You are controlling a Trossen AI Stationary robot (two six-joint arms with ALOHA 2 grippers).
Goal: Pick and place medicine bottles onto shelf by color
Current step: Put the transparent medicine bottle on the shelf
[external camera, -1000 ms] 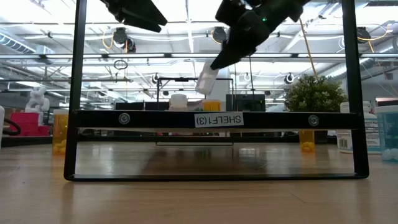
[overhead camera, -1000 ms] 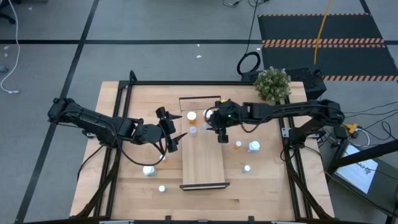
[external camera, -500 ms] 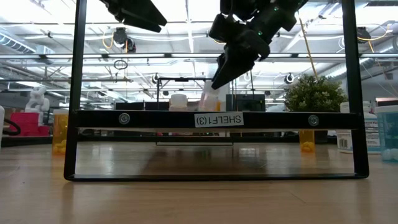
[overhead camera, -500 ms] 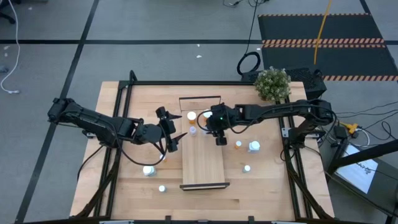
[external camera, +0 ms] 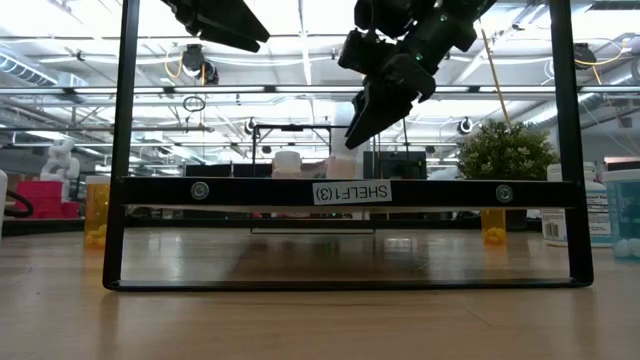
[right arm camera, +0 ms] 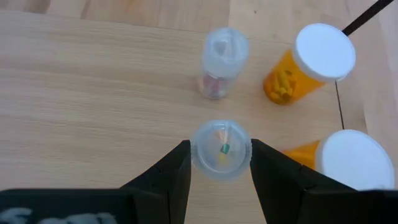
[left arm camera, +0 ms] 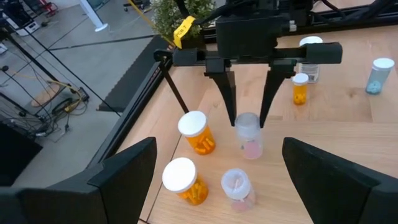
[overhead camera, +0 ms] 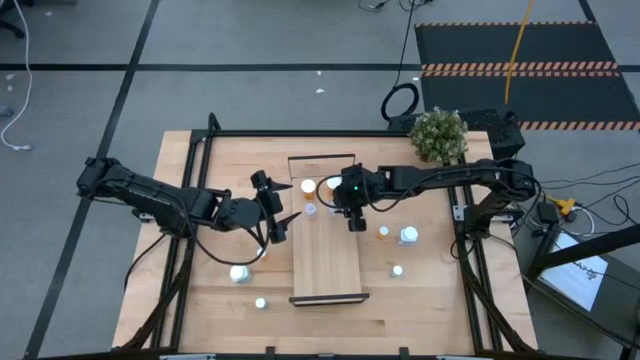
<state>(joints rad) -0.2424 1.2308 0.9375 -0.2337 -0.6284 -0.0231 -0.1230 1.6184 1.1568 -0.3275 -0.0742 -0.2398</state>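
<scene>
A: Where do we locate the small clear cylindrical medicine bottle with the translucent cap (right arm camera: 221,150)?

B: We find it at lower centre of the right wrist view, standing upright on the long light-wood shelf board (overhead camera: 327,250), directly between the two dark fingers of the right gripper (right arm camera: 219,163). In the left wrist view the same bottle sits at frame centre, with both finger tips level with its cap.

A: How far apart do we read those fingers (right arm camera: 169,174)?

B: We read them as spread to about the cap's width, one on each side. We cannot tell whether they press the cap or merely flank it.

A: What do we see near it?

B: A second clear pill bottle (right arm camera: 219,63) stands near, toward the upper centre of the right wrist view. Two smooth orange plastic bottles with flat white caps stand just beside: one (right arm camera: 308,64) at upper right, one (right arm camera: 342,160) at lower right.

A: And the left gripper (overhead camera: 283,217)?

B: In the high view we place it left of centre, beside the shelf's left edge, fingers wide apart and holding nothing.

A: Other bottles?

B: In the high view more lie off the shelf, right of it (overhead camera: 408,236) and at lower left (overhead camera: 239,273).
</scene>
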